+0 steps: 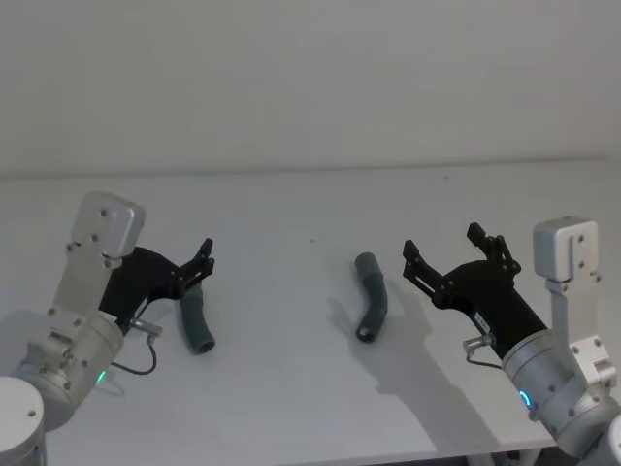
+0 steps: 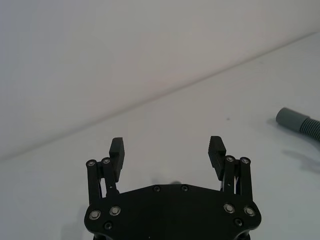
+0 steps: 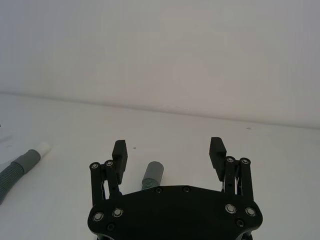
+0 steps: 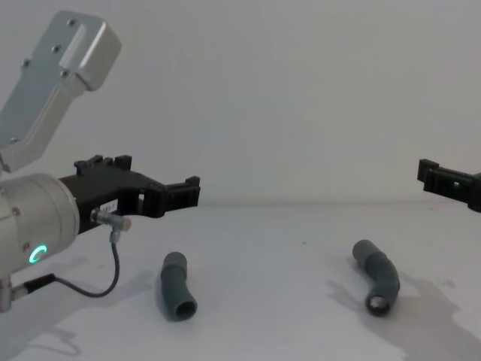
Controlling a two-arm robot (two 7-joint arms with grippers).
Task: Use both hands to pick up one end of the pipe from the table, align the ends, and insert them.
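Pipe (image 1: pixel 372 296) is in two separate pieces, and both lie flat on the white table (image 1: pixel 291 408), well apart from each other. The left arm (image 1: pixel 78 320) comes in at the left side and the right arm (image 1: pixel 568 369) at the right side. The left gripper (image 1: pixel 201 262) hangs in the air above the far end of the left piece (image 1: pixel 195 325), not touching it; its jaws are wide open and they hold nothing. The right gripper (image 1: pixel 442 243) hangs also above the table, near the right piece (image 4: pixel 379 282) on its right side and not touching it; its jaws are wide open too, and empty. Each piece is dark grey and bent, ribbed in the middle. The left piece has a narrow white tip (image 3: pixel 44 148) at one end, which the right wrist view shows. The right piece has a plain grey cuff (image 3: pixel 152 172) at its far end and an open near end (image 4: pixel 376 304)
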